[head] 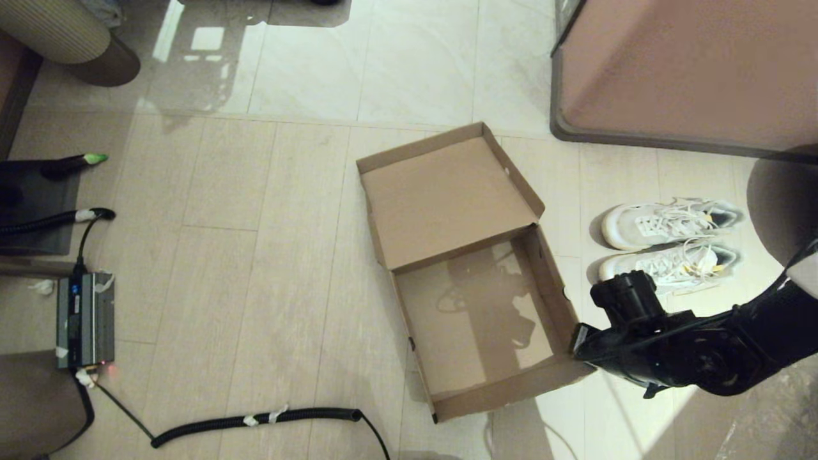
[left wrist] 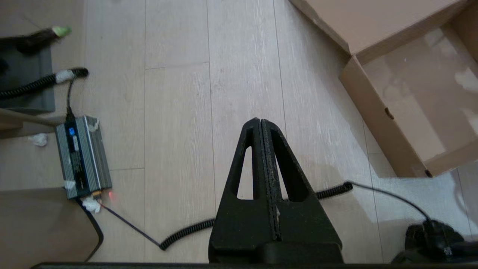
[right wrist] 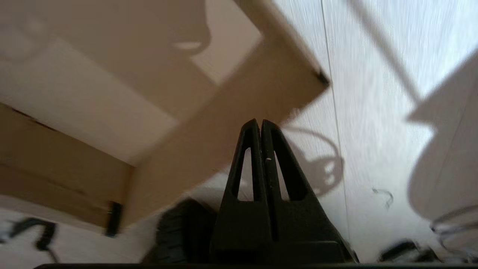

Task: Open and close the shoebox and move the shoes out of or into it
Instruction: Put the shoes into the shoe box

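On the far left of the floor I see a grey metal power unit [head: 85, 317] with a black coiled cable [head: 255, 420] trailing across the pale planks. My left gripper [left wrist: 261, 125] hangs over bare floor between that unit and the box, fingers pressed flat together with nothing in them; that arm is moving.

Moving right, the plain brown cardboard shoebox [head: 479, 319] sits open on the floor, its hinged lid [head: 447, 198] folded back flat on the far side and its inside empty. My right gripper [right wrist: 260, 125] is just beside the box's near right corner, outside the wall, its fingers closed against each other and holding nothing.

Further right, the pair of white and grey lace-up sneakers [head: 671, 243] lies side by side on the floor, just beyond the box's right wall and in front of a large pinkish-brown furniture block [head: 684, 70].

I judge the next job is loading the shoes, and the risks start with this gripper. If I swing it toward the nearer shoe while it is this low and this close to the cardboard, the arm could catch the corner and skew the light box or fold its wall. The fingers must spread before reaching a shoe, or they will only shove it. Loose laces could snag too.
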You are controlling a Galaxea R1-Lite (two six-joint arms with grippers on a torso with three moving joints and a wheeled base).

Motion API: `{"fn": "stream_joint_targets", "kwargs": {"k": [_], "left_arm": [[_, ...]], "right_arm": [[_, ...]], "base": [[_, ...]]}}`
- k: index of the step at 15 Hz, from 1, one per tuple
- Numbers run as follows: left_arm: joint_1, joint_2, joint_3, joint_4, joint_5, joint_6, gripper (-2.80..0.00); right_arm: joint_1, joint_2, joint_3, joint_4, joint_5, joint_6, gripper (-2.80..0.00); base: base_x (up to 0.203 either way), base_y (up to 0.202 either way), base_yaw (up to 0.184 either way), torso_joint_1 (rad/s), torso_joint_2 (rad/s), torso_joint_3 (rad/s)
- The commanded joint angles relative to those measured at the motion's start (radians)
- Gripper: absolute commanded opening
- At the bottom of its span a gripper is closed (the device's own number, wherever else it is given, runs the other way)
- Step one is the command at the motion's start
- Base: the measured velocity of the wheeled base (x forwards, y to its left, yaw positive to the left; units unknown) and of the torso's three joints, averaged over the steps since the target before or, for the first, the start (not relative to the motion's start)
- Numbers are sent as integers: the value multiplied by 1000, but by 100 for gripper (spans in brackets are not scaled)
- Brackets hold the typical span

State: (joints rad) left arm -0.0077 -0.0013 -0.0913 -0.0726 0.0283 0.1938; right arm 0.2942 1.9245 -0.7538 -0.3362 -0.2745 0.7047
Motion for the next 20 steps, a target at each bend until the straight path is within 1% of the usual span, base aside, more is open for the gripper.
{"fn": "stream_joint_targets", "kwargs": {"k": [1,3,4,5,6,7,10,11,13,15,17,19,20], "left_arm": [[0,-2,30,-3,0,2,-280],[0,-2,85,-33,-3,2,-280],[0,-2,92,-23,-9,-3,-280],[0,-2,91,13,-28,-5,-280],[0,-2,91,39,-66,-3,-280],[0,-2,91,62,-83,1,-280],[0,0,91,69,-84,7,-280],[0,0,91,69,-84,7,-280],[0,0,91,69,-84,9,-280],[0,0,91,69,-84,8,-280],[0,0,91,68,-84,7,-280],[0,0,91,68,-85,6,-280],[0,0,91,68,-85,6,-280]], "right_arm": [[-83,-54,-47,-5,1,-47,-280],[-170,7,-114,-7,4,-149,-280],[-201,60,-151,-9,13,-204,-280],[-223,111,-185,-17,26,-246,-280],[-239,165,-217,-37,46,-277,-280],[-248,218,-243,-66,68,-303,-280],[-252,344,-257,-224,168,-368,-280],[-247,371,-241,-270,187,-388,-280],[-238,366,-168,-308,241,-419,-280],[-234,319,-50,-353,280,-451,-280],[-231,263,84,-408,307,-466,-280],[-203,210,203,-462,324,-473,-280],[-172,190,254,-485,327,-474,-280]], "base": [[0,0,0,0,0,0],[0,0,0,0,0,0],[0,0,0,0,0,0],[0,0,0,0,0,0],[0,0,0,0,0,0],[0,0,0,0,0,0],[0,0,0,0,0,0],[0,0,0,0,0,0],[0,0,0,0,0,0],[0,0,0,0,0,0],[0,0,0,0,0,0],[0,0,0,0,0,0],[0,0,0,0,0,0]]}}
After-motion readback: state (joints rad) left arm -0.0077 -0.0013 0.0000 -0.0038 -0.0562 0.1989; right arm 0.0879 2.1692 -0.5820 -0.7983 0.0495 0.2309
